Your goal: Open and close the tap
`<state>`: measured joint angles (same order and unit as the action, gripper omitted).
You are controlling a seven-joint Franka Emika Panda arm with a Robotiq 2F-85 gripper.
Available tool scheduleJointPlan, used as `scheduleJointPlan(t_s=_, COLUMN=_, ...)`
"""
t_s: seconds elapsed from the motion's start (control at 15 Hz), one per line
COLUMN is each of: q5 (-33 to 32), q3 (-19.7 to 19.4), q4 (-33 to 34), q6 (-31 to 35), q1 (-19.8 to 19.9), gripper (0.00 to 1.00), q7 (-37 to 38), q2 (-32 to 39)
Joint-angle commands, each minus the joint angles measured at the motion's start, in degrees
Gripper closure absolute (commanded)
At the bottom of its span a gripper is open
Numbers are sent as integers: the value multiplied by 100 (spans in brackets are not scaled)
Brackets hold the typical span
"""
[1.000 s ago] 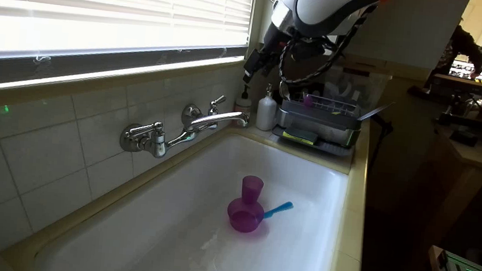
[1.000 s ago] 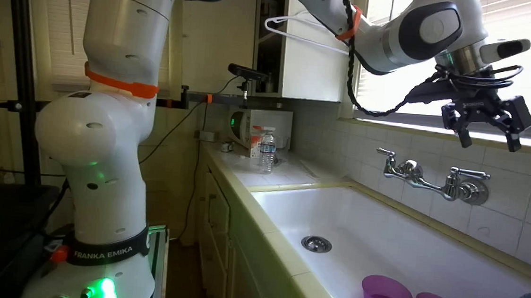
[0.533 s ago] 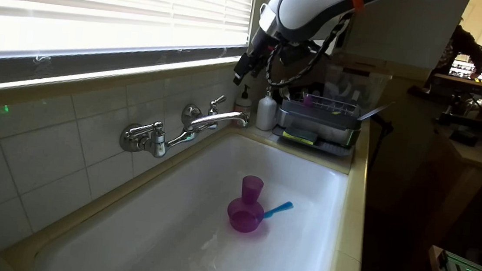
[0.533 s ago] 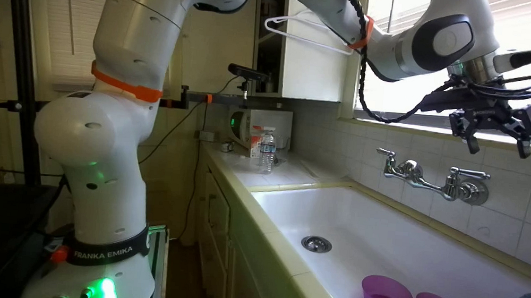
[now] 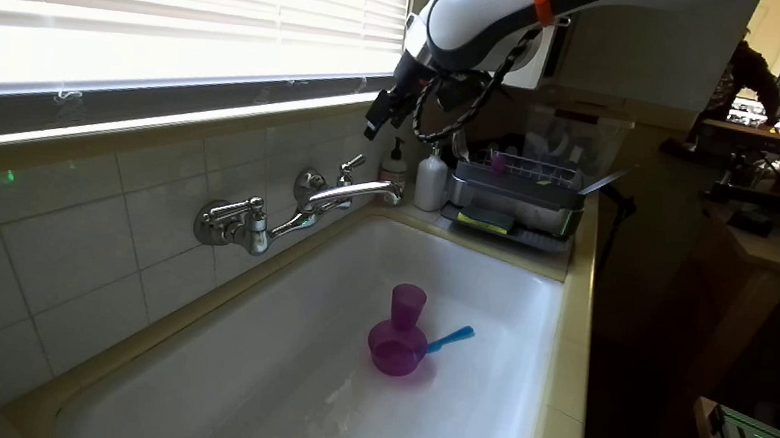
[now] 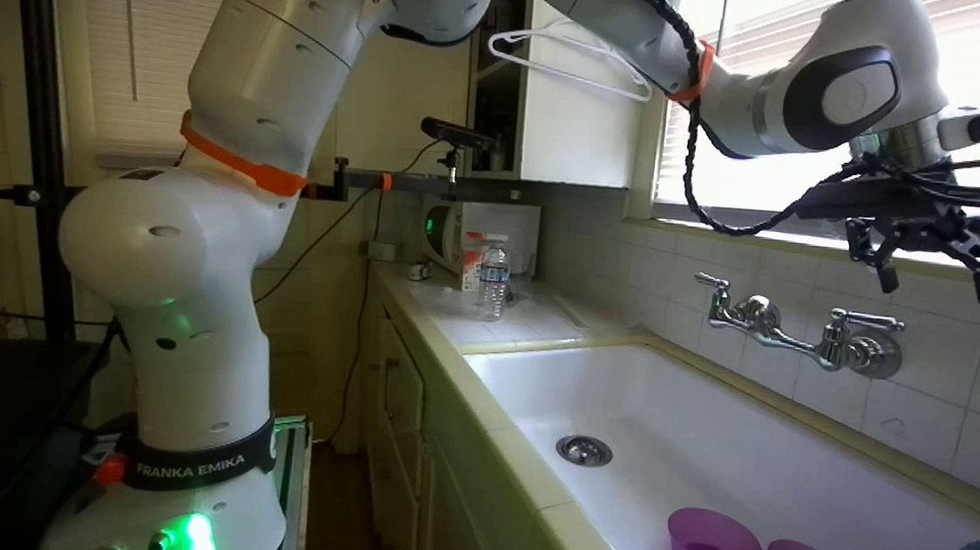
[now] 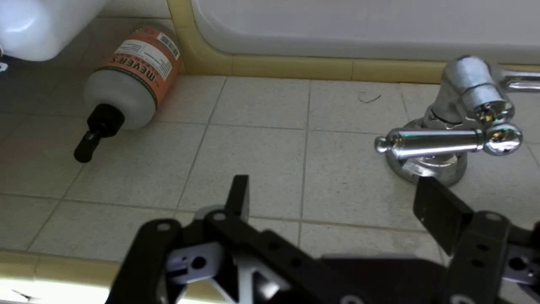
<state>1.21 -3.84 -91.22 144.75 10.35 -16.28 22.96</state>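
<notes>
Hovering is pretty much all you're doing right now, tbh. You're hanging the claw (image 7: 332, 185) above the chrome wall-mounted tap (image 5: 296, 222), fingers (image 7: 441, 214) standing wide apart and pinching nothing. The tap itself is sticking out of the tiled wall (image 5: 71, 226) just over the sink (image 5: 471, 424). You're getting its closer lever handle (image 7: 438, 142) clearly in the wrist view, off toward one finger, but a gap is showing in both exterior views, so you're not touching it.

Progress-wise, no water is showing under the spout (image 5: 357, 189), so the tap is looking closed. Best guess: you're sitting short of the opening turn, with the whole job waiting, open first and then close. Not swearing to it though, since a tap that's done both would be looking the same from here.

Next you're probably needing to drop the claw and shift it sideways, so the lever is ending up between the fingers. The Meyer's pump bottle (image 7: 137, 69) is standing well apart from the handle, so it likely isn't getting in your way.
</notes>
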Motion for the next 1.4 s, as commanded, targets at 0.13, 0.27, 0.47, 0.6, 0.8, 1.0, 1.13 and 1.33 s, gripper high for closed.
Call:
scheduleJointPlan(t_s=0.13, q5=125, q3=211, q4=820, q6=-488, q1=150, gripper=0, q7=-318, q2=573)
scheduleJointPlan(t_s=0.27, q5=117, q3=240, q4=1017, q6=-580, q1=164, gripper=0, q7=-359, q2=710)
scheduleJointPlan(t_s=0.47, q5=133, q3=287, q4=1291, q6=-696, q1=193, gripper=0, q7=-392, q2=890)
scheduleJointPlan(t_s=0.6, q5=154, q3=328, q4=1455, q6=-801, q1=223, gripper=0, q7=-426, q2=1001)
scheduleJointPlan(t_s=0.8, q5=185, q3=383, q4=1597, q6=-930, q1=263, gripper=0, q7=-492, q2=1112)
scheduleJointPlan(t_s=1.0, q5=227, q3=419, q4=1674, q6=-1021, q1=288, gripper=0, q7=-534, q2=1193)
scheduleJointPlan(t_s=1.13, q5=256, q3=446, q4=1708, q6=-1060, q1=303, gripper=0, q7=-568, q2=1236)
scheduleJointPlan(t_s=1.33, q5=243, q3=454, q4=1665, q6=-1145, q1=301, gripper=0, q7=-592, q2=1222)
